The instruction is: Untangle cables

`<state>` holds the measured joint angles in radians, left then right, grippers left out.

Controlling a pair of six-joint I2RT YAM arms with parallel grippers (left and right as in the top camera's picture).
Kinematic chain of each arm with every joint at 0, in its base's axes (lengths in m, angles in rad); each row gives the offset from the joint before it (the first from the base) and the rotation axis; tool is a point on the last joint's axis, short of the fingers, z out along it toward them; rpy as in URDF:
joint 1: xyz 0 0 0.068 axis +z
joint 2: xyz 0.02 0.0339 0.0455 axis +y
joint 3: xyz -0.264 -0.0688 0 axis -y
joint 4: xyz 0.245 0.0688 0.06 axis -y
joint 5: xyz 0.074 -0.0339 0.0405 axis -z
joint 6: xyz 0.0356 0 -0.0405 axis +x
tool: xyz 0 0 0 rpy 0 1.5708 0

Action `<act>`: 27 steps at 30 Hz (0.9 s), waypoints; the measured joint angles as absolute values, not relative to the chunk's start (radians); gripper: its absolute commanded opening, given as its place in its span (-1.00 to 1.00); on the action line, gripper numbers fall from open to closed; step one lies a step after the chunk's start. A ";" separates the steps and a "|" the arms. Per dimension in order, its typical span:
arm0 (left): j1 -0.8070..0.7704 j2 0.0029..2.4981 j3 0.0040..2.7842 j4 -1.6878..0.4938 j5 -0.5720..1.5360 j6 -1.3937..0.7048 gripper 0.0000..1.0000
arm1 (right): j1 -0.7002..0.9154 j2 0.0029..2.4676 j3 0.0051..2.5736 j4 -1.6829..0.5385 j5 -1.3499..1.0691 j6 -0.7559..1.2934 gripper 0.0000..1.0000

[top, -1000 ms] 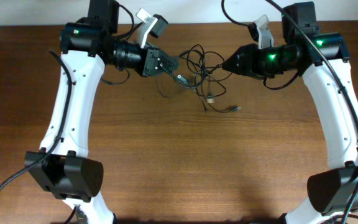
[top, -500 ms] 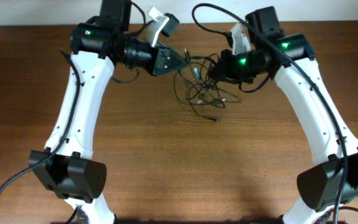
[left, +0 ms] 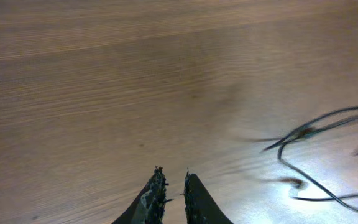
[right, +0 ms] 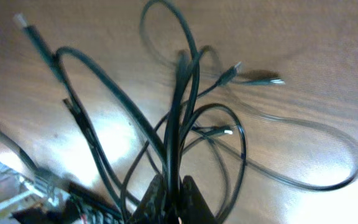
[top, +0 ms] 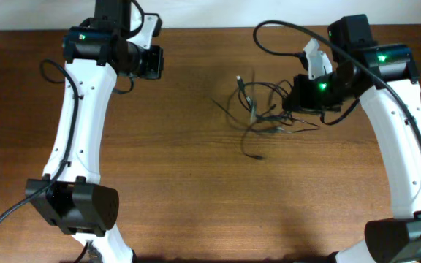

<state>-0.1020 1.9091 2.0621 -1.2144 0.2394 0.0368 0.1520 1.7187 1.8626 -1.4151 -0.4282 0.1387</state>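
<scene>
Tangle of thin black flexible cables (right: 178, 106) sits pinched in the right gripper (right: 171, 186). Its two dark fingers are clenched on a bunch of strands running straight out from the tips; how many strands pass between them cannot be told. From that grip the loops fan out over the brown wooden table (left: 104, 74). Seen from overhead, the knot lies on the right half of the table, just off the right fingertips and spreading toward the middle, with one tail trailing back toward the robot's bases. Its long axis runs roughly across the table, along the line between the two grippers.

The left gripper (left: 171, 183) is well apart from it, over bare wood at the far left. Its fingers stand almost together, with a thin slit between them and nothing in it. Its own wrist view shows only a couple of loops, ahead and off to the right. The right arm is much the nearer, so a second grasp by the left would likely mean reaching across toward its right.

Counted: one tangle, two grippers, and five small plug ends (right: 229, 73) in the right wrist view, which suggests at least three cords.
</scene>
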 measured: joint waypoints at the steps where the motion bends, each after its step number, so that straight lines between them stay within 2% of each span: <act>1: -0.101 1.909 2.062 -1.214 0.209 0.036 -0.68 | 0.152 1.717 1.874 -1.438 -0.416 0.127 -0.92; 8: -0.108 1.909 2.063 -1.214 0.180 0.036 -0.55 | 0.191 1.715 1.945 -1.427 -0.478 0.109 -0.90; 9: -0.108 1.909 2.063 -1.214 0.186 0.036 -0.57 | 0.221 1.715 1.946 -1.402 -0.481 0.115 -0.78; 10: -0.108 1.909 2.063 -1.214 0.191 0.036 -0.60 | 0.268 1.715 1.947 -1.366 -0.472 0.144 -0.54; 12: -0.108 1.909 2.063 -1.214 0.197 0.036 -0.60 | 0.350 1.715 1.948 -1.308 -0.426 0.212 0.10; 15: -0.108 1.909 2.063 -1.214 0.202 0.036 -0.56 | 0.407 1.715 1.948 -1.262 -0.378 0.258 0.57; 16: -0.108 1.908 2.063 -1.214 0.202 0.036 -0.51 | 0.426 1.715 1.948 -1.255 -0.369 0.267 0.64; 23: -0.108 1.695 2.063 -1.219 0.202 0.041 -0.46 | 0.450 1.715 2.034 -1.304 -0.356 0.276 0.68; 24: -0.108 1.650 2.065 -1.227 0.203 0.041 -0.46 | 0.444 1.714 2.059 -1.312 -0.355 0.274 0.74; 27: -0.108 1.544 2.071 -1.265 0.210 0.041 -0.46 | 0.382 1.709 2.096 -1.329 -0.355 0.269 0.74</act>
